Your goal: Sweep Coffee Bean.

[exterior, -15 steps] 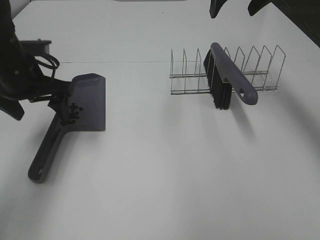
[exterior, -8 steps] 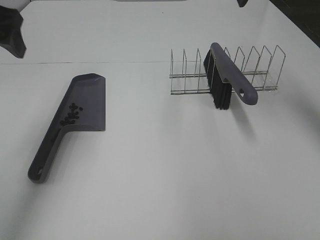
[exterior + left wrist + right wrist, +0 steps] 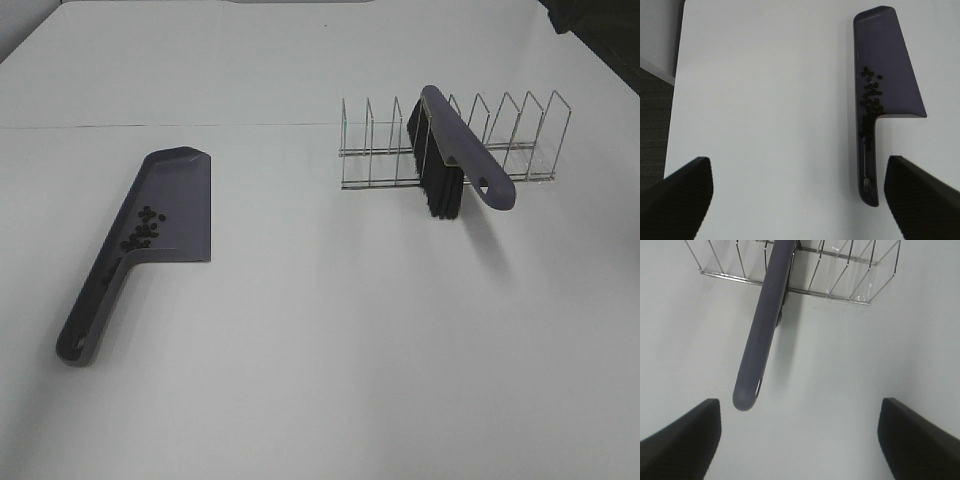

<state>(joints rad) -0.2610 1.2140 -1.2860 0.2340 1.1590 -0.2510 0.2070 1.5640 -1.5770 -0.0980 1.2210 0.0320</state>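
Coffee beans point(image 3: 869, 102) sit clustered in the dustpan point(image 3: 175, 205), along its raised side and into the handle channel; none seen loose on the surface point(image 3: 330, 340). Judgement: tiny, light, hard, roll easily, so move them by the dustpan handle, kept level. Brush point(image 3: 452, 155) rests in the wire rack point(image 3: 520, 140). Left end effector point(image 3: 799, 195) and right end effector point(image 3: 799, 432): both spread wide, empty. Wrist views show them; overhead shows only part of the right one, but shows the whole layout.
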